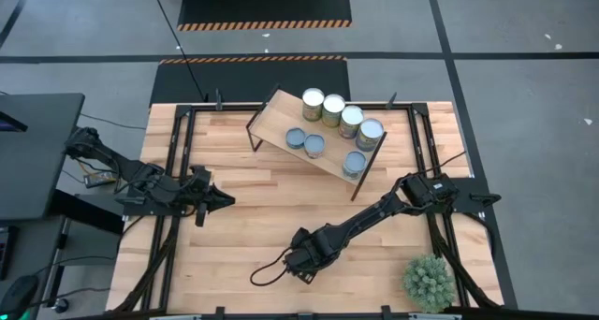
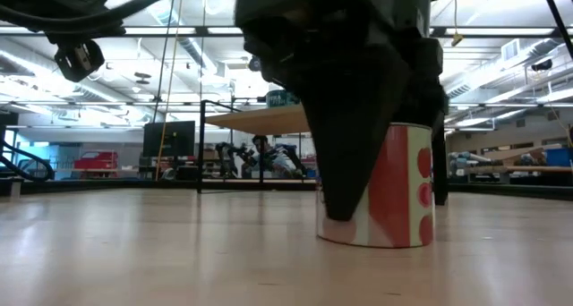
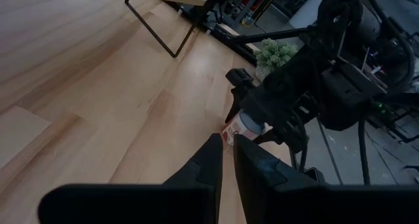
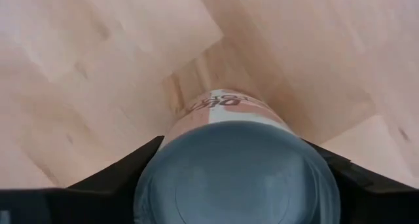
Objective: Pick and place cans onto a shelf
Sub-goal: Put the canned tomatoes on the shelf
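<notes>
Nearest the front edge of the worktop [image 1: 234, 226]: right gripper [image 1: 301, 257] lowered over the last loose can [image 4: 237, 160], a red-and-white tin standing upright on the wood, one dark finger [image 2: 349, 176] down each flank, jaws partly spread and bracketing it; firm contact not clear, so not yet a sure hold. Best done by centring the fingers across the widest part of the tin, squeezing evenly so it does not twist or skid, then lifting straight up before any sideways travel. Worth clearing the potted plant [image 1: 429, 281] just off to the right. Further left, left gripper [image 1: 217, 200] parked above bare wood, fingers pinched together, holding nothing. At the far side, the shelf [image 1: 314, 140] set askew on thin legs, already carrying seven cans [image 1: 335, 109]; free board at its left end looks the safest landing spot.
</notes>
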Available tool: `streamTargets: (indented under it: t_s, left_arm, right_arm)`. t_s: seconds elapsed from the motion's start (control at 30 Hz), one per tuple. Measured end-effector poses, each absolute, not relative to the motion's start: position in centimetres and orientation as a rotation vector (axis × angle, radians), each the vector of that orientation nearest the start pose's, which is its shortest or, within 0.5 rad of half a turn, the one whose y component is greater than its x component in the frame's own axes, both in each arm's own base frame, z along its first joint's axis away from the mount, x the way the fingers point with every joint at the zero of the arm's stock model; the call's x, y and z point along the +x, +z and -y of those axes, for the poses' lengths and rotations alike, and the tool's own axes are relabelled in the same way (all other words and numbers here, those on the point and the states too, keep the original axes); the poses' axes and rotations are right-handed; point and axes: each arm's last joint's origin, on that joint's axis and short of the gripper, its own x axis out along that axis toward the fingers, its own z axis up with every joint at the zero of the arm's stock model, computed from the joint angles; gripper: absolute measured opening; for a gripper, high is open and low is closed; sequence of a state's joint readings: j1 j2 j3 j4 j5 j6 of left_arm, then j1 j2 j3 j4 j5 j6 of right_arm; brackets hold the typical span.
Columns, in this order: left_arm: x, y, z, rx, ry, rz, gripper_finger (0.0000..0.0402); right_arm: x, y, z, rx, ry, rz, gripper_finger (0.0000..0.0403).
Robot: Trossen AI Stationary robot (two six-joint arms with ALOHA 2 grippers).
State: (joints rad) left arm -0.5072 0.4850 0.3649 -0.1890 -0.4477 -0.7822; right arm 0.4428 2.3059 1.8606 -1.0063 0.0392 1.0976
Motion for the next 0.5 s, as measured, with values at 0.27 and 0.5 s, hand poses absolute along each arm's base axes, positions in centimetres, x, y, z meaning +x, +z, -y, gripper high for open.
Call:
streamTargets:
  t_s: [0.27, 0.5]
  left_arm:
    - [11.6, 22.7, 5.0, -0.621, 0.062, -0.285, 0.0043]
    - [11.6, 22.7, 5.0, -0.618, 0.075, -0.281, 0.0043]
  right_arm:
    - [42.0, 18.2, -17.8, 0.325, -0.21, -1.506, 0.0293]
    - [41.9, 21.4, -16.1, 0.087, -0.109, -1.563, 0.0297]
